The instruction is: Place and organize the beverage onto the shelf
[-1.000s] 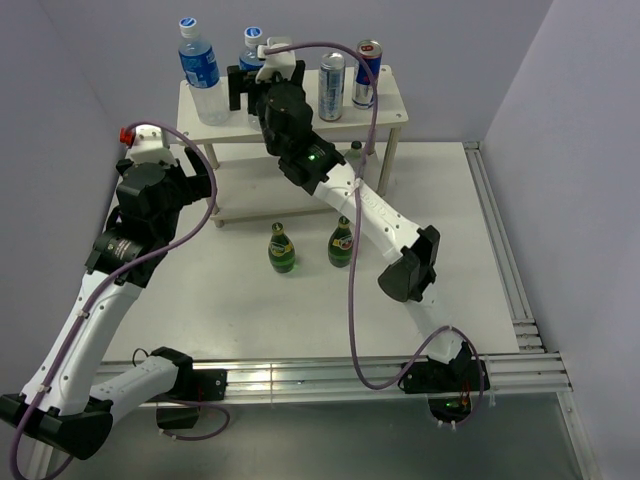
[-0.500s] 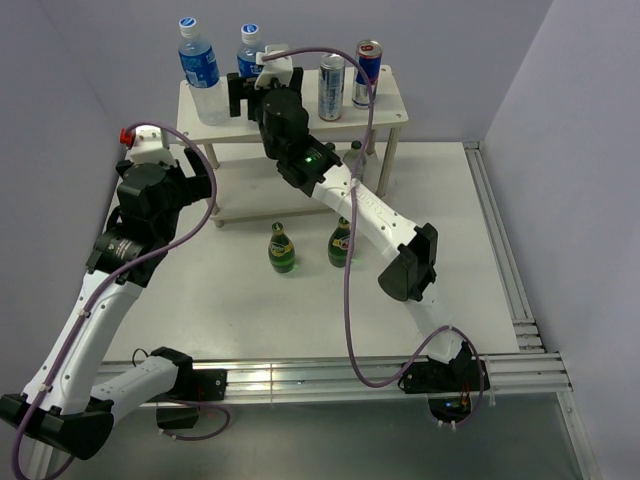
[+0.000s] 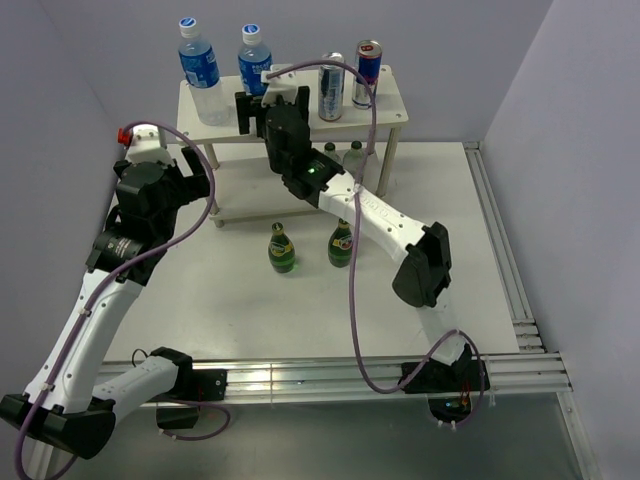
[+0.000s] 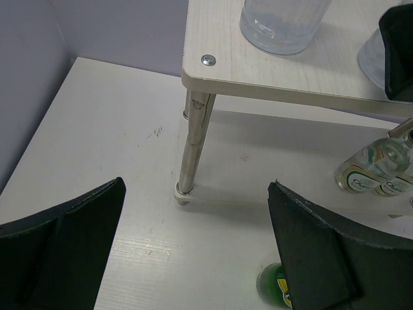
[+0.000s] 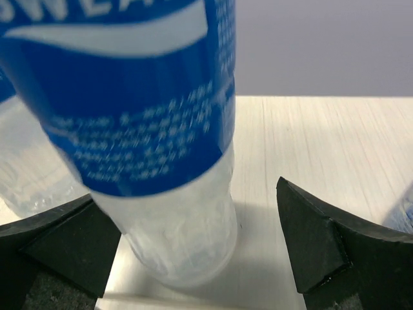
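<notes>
Two clear plastic bottles with blue labels and two slim cans stand on the top board of the pale wood shelf. My right gripper is open just in front of the second plastic bottle, which fills the right wrist view between the spread fingers without visible contact. Two green glass bottles stand on the table before the shelf. My left gripper is open and empty by the shelf's left front leg; one green bottle shows by its right finger.
Two clear glass bottles stand on the shelf's lower tier, and they also show in the left wrist view. Grey walls close in behind and on both sides. A metal rail runs along the table's right edge.
My right gripper has lowered in front of the second plastic bottle, leaving it upright on the shelf top. The left arm has stayed still.
</notes>
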